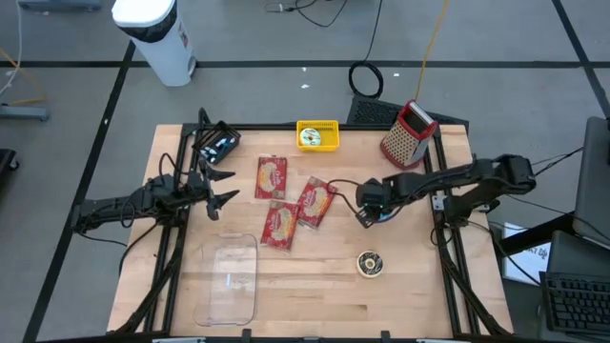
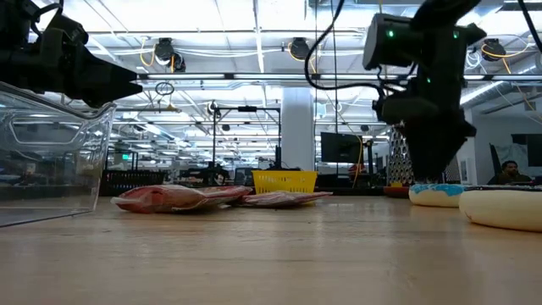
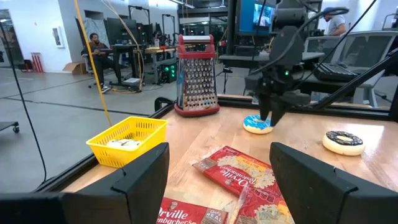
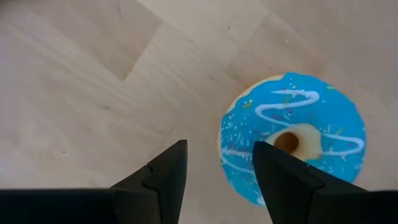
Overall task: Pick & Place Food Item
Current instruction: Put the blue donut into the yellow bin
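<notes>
A blue-iced donut [image 4: 298, 134] lies flat on the wooden table [image 1: 400, 295], right of the middle. My right gripper [image 4: 217, 180] points steeply down just above it and is open. One finger [image 4: 286, 180] stands over the donut's near rim, the other over bare wood beside it. In the low view the gripper's tip [image 2: 428, 174] hangs right over the donut [image 2: 436, 195]. A chocolate donut [image 1: 370, 264] lies nearer the front edge. At the table's left, my left gripper [image 1: 224, 188] is held level, open and with nothing between its fingers. My right gripper comes at the blue donut from above, pointing down, with one finger over the donut's rim [image 4: 249, 155] and the other outside it. I cannot tell whether the finger touches the icing. The donut lies flat on the table.
Three red popcorn packets [image 1: 278, 226] lie mid-table. A yellow basket [image 1: 317, 135] and a red-handled grater [image 1: 408, 133] stand at the far edge. A clear plastic container [image 1: 229, 278] sits front left. Bare wood stretches along the front right.
</notes>
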`<action>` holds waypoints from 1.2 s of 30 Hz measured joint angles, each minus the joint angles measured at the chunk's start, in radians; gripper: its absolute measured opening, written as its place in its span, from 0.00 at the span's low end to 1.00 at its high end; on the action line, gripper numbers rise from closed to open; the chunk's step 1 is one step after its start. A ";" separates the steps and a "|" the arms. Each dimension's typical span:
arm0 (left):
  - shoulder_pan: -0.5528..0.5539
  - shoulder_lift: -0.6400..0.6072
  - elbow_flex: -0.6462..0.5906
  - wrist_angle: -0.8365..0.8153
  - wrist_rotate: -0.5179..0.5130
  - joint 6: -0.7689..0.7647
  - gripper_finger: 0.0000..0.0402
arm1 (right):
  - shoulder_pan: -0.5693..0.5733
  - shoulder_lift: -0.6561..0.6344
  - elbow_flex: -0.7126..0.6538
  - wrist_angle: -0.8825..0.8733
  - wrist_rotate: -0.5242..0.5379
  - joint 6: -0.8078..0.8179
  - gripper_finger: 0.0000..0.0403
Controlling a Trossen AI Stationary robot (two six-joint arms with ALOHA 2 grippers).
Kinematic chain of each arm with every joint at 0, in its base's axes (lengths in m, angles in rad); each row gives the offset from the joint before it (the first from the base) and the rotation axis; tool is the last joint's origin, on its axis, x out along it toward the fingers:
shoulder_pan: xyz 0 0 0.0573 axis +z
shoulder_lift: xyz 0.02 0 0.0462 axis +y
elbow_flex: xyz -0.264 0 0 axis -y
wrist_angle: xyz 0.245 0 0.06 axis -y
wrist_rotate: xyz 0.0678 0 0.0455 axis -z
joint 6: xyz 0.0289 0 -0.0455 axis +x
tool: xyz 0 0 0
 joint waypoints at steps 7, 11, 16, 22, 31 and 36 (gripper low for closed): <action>0.000 0.000 0.000 -0.001 0.000 0.000 0.70 | -0.012 -0.001 -0.069 0.049 0.006 0.022 0.42; 0.000 0.000 0.000 -0.001 0.000 0.000 0.70 | -0.012 -0.001 -0.080 0.059 0.027 0.021 0.42; 0.000 0.000 0.000 -0.001 0.000 0.000 0.70 | -0.025 -0.031 -0.056 0.024 -0.047 0.014 0.42; 0.000 0.000 0.000 -0.001 0.000 0.000 0.70 | -0.039 -0.110 0.032 -0.107 -0.043 0.017 0.42; 0.000 0.000 0.000 -0.001 0.000 0.000 0.70 | -0.036 -0.126 0.324 -0.308 -0.024 -0.005 0.42; 0.000 0.000 0.000 -0.001 0.000 0.000 0.70 | -0.007 -0.104 0.412 -0.382 0.066 -0.005 0.42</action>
